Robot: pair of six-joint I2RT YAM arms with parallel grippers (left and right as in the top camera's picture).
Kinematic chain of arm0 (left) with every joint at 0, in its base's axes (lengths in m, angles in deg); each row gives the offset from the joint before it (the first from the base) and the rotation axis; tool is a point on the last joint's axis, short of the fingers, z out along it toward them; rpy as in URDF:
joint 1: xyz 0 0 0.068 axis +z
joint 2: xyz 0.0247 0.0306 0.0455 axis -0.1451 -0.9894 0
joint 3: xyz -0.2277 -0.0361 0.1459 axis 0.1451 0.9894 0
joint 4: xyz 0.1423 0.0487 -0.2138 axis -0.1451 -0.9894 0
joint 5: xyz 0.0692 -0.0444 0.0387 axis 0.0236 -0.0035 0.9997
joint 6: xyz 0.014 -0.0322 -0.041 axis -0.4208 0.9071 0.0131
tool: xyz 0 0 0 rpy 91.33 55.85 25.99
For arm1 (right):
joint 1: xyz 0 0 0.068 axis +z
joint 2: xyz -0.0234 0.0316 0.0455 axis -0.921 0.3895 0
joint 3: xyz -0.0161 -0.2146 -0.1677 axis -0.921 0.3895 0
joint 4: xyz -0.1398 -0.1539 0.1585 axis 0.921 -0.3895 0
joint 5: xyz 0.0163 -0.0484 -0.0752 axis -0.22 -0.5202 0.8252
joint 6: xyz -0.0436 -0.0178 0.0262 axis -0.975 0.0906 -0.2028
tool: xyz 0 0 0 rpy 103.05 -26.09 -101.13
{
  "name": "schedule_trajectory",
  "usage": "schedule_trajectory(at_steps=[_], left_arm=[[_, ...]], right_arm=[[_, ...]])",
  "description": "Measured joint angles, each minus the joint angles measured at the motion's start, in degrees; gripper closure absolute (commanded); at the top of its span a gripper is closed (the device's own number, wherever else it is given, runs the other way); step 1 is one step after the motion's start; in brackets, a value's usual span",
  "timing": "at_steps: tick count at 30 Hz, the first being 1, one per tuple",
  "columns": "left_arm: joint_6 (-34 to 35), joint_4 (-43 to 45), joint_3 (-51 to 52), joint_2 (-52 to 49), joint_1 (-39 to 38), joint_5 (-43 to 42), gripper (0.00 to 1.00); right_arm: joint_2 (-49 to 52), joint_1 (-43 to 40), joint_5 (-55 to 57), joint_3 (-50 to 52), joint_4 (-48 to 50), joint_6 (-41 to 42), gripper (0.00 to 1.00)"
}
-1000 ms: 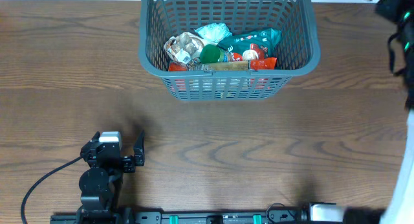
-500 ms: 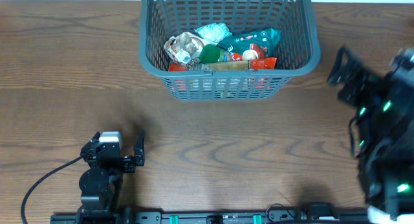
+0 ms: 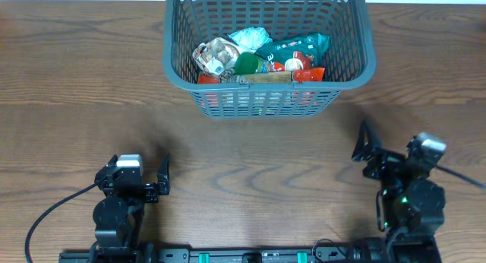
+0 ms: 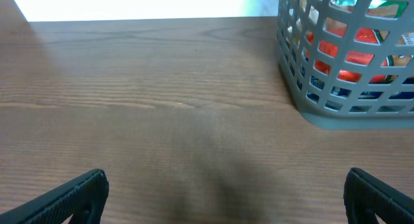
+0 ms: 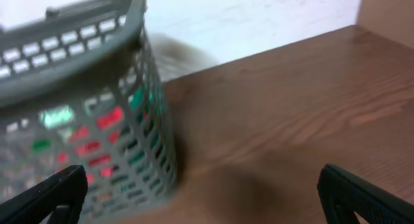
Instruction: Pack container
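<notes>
Lower frame, on the wooden table (image 3: pixel 250 179): two grippers, the left gripper (image 3: pixel 139 170) at lower left and the right gripper (image 3: pixel 395 153) at lower right, both with jaws spread wide and holding nothing. Upper centre: one container (image 3: pixel 258 99), a dark grey lattice basket with its long axis left to right, lying ahead of and between the grippers, the right slightly nearer. Inside it: snack packets (image 3: pixel 258 58), at least five, overlapping too much for an exact count.

No legible print on the packets (image 3: pixel 262 58)
</notes>
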Motion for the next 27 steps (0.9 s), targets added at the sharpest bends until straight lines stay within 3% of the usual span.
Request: schedule_trajectory(at_steps=[12, 27], left_arm=[[0.00, 0.00, 0.00, 0.00, 0.00, 0.00, 0.01], [0.00, 0.00, 0.00, 0.00, 0.00, 0.00, 0.01]], right_arm=[[-8.72, 0.00, -6.58, 10.91, 0.15, -5.33, 0.01], [-14.43, 0.00, -8.66, 17.29, 0.17, -6.58, 0.01]])
